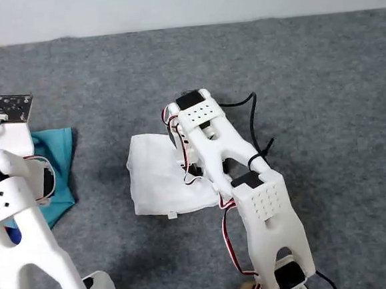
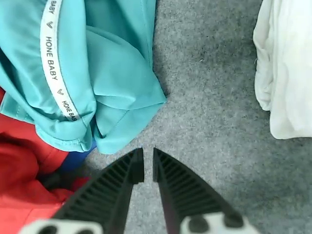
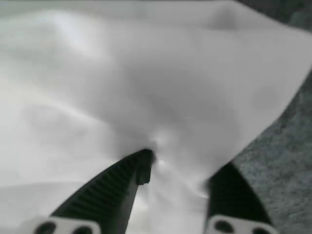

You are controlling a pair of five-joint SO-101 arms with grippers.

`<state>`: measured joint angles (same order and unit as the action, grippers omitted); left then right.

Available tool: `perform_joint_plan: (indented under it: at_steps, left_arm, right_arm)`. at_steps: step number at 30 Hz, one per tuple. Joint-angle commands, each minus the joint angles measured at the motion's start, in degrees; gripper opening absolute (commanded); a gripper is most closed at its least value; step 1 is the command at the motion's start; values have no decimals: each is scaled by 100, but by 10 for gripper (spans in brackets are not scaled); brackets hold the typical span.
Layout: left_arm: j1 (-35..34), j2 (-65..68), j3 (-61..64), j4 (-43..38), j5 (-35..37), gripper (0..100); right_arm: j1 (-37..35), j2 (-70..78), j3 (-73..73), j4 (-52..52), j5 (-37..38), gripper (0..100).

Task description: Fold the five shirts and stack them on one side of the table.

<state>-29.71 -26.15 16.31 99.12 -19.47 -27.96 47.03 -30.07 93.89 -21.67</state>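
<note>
Right claw (image 3: 185, 168) has a bunch of the white shirt (image 3: 146, 87) between its fingers (image 3: 131, 178), and it's still closing on the fabric, and you can see the cloth pucker right between the tips. In the high view the right arm (image 1: 214, 143) leans over that shirt, which sits around the middle of the table (image 1: 321, 74). It's folded into a rough rectangle, with a little tag poking out at the edge nearest the arm bases. The arm covers the shirt's right side, so the spot between the tips is hidden from up there.

Left claw (image 2: 148, 161) is pretty much closed, just a thin slit between the tips and nothing in it. It hangs over bare grey table just beside the corner of the teal shirt (image 2: 112, 73), not touching it. The teal shirt is crumpled with its collar band showing, and it lies on top of a red shirt (image 2: 24, 165), with a bit of blue cloth (image 2: 75, 158) peeking out between them. That pile is at the left side of the table, by the left arm (image 1: 18, 212), and there's a strip of bare table between it and the white shirt. In the left wrist view the white shirt's edge shows across from the teal one, looking kinda lumpy along its fold.
</note>
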Motion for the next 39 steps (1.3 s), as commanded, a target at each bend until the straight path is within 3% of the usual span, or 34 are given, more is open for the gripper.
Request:
perform_joint_plan:
  at_steps: [1, 10, 15, 20, 25, 32, 39]
  left_arm:
    - [-35, -149, -22, 88, -26, 41]
    - [-35, -149, -48, 88, -26, 41]
    - [-18, -149, -57, 88, -35, 41]
    - [-9, -149, -57, 88, -44, 41]
    - [-9, -149, -66, 88, -53, 41]
    - [-9, -149, -66, 114, -53, 41]
    - [-9, -149, -66, 123, -53, 40]
  right_arm:
    - [-22, 242, 53, -119, 492, 8]
    - [479, -66, 53, 418, 642, 10]
    - [1174, -629, 53, 866, 2312, 10]
    - [1991, -1130, 53, 725, 3385, 10]
    - [2536, -1095, -264, 391, 4976, 10]
    - [2492, -277, -1776, -215, 6822, 9]
    - [2123, 1015, -3833, -330, 7455, 9]
